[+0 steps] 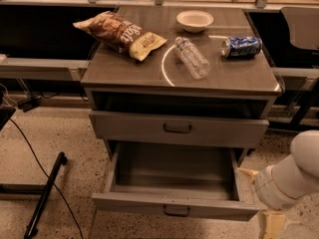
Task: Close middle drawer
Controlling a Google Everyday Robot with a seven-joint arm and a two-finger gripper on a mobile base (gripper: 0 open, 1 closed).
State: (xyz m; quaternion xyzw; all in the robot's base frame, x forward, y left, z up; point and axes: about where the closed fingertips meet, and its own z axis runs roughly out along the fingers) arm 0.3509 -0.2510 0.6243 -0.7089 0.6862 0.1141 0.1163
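Note:
The grey cabinet (179, 73) has its middle drawer (174, 205) pulled far out. The drawer is empty inside, and its small dark bar handle (177, 211) sits at the centre of the front panel. The top drawer (179, 129) above it stands slightly out. The lowest drawer is hidden under the open one. My gripper (271, 224) is at the lower right, just right of the open drawer's front corner, low near the floor. The white arm (294, 176) rises behind it. The gripper does not touch the drawer.
On the cabinet top lie a chip bag (119, 34), a white bowl (194, 20), a clear plastic bottle (192, 58) and a blue can (241, 47). A black stand leg and cable (45, 193) lie on the floor at left. Dark desks flank the cabinet.

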